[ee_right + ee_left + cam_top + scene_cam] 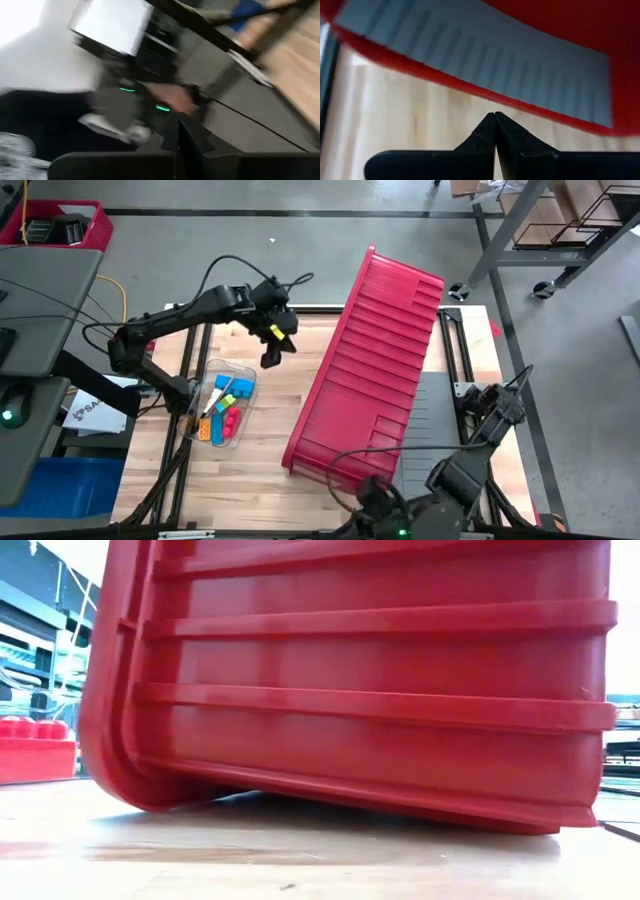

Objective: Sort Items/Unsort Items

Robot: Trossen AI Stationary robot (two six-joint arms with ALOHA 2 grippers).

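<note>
ok, high view first: big red bin [365, 370] lies tipped over diagonally across the middle of the wooden table [270, 480], ribbed underside up. left of it a clear tray [243, 370] sits on the wood w/ the items [225, 408] inside — blue, yellow, green, red and orange blocky bits, packed close together; can't make out any dark sticks. left gripper [270, 352] hangs above the table btwn tray and bin, just beside the tray's far end, fingers clenched on nothing. right arm is folded high above the near right edge of the table, its gripper [365, 498] by the bin's near corner, also clenched, nothing in it. low view: bin's ribbed red wall [370, 690] fills nearly everything, one edge raised off the wood; a red block-like thing [35, 748] shows far off at the side, blurry. left wrist view: fingertips [487, 131] pressed together to a point, empty, over bare wood, w/ the bin's red rim [470, 87] just ahead. right wrist view: blurred; fingertips [172, 131] together, floor, cables and green lights beyond the table edge.
</note>
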